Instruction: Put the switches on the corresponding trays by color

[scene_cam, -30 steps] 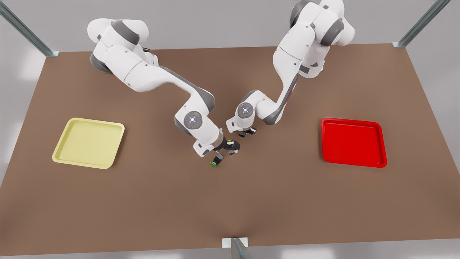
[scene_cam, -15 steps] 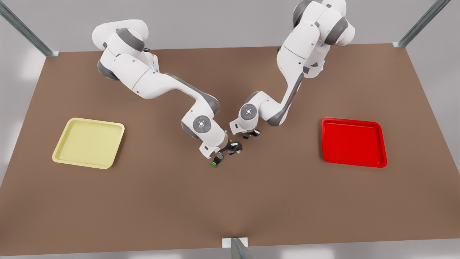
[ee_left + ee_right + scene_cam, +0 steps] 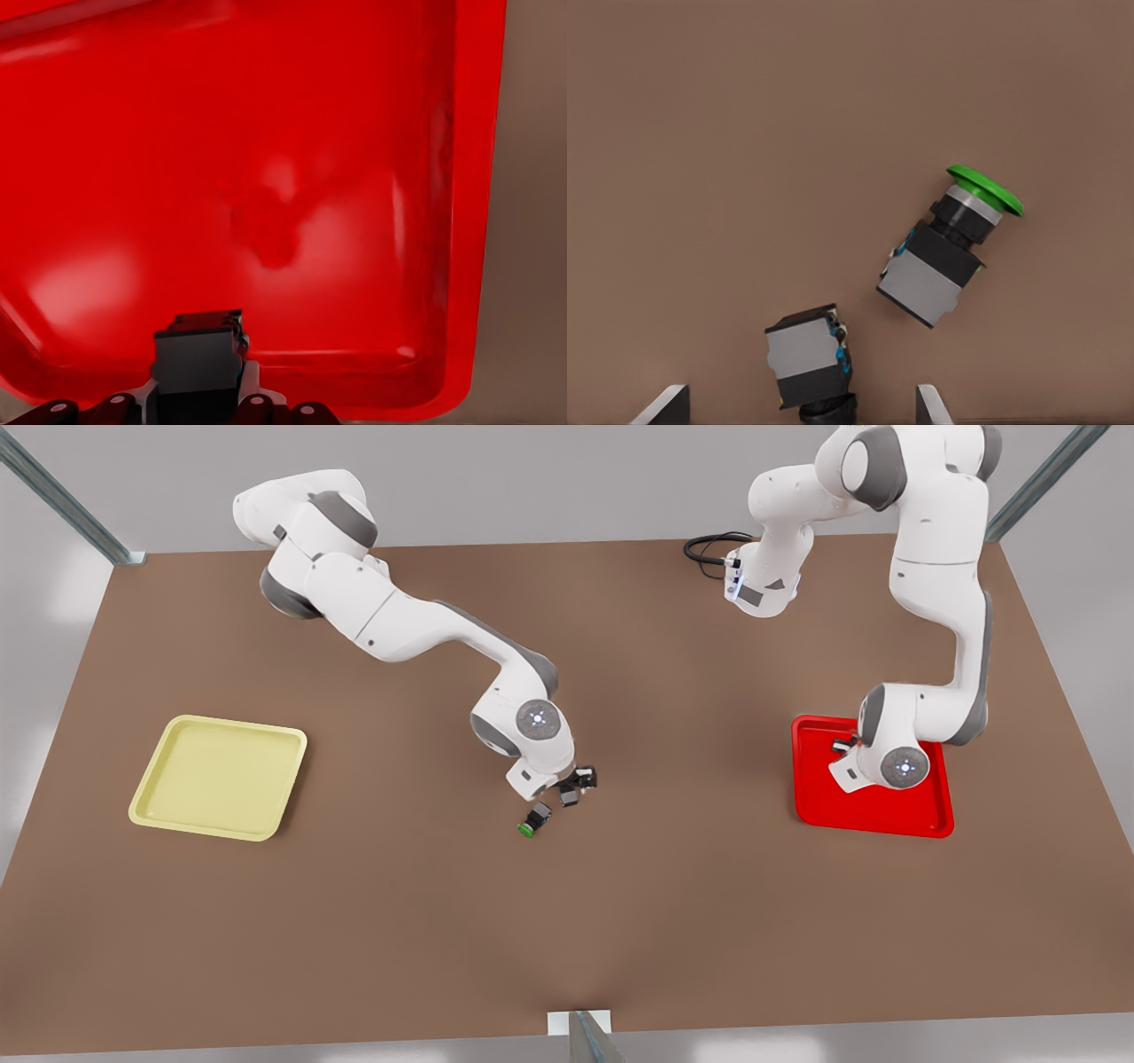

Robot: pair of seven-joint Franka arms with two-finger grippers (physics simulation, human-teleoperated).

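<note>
My left gripper (image 3: 842,747) hangs over the red tray (image 3: 886,817), on the front view's right, shut on a dark-bodied switch (image 3: 197,361) with a trace of red at its cap. That switch is above the red tray (image 3: 266,159), near one rim. My right gripper (image 3: 577,782) is low at the table's middle and open. Its fingertips (image 3: 927,404) straddle a second switch (image 3: 804,358) lying on the table, whose cap colour is hidden. The green switch (image 3: 943,261) lies tipped over just beside it (image 3: 532,820). The yellow tray (image 3: 146,811) sits at the front view's left.
A brown table (image 3: 354,921) carries everything, with metal frame posts at its corners and a bracket (image 3: 580,1027) at the near edge. A black cable (image 3: 709,545) lies at the back by the left arm's base.
The left arm swung from the table's middle over to the red tray, carrying a switch. The right arm shifted slightly towards the front view's right. The green switch has not moved.
</note>
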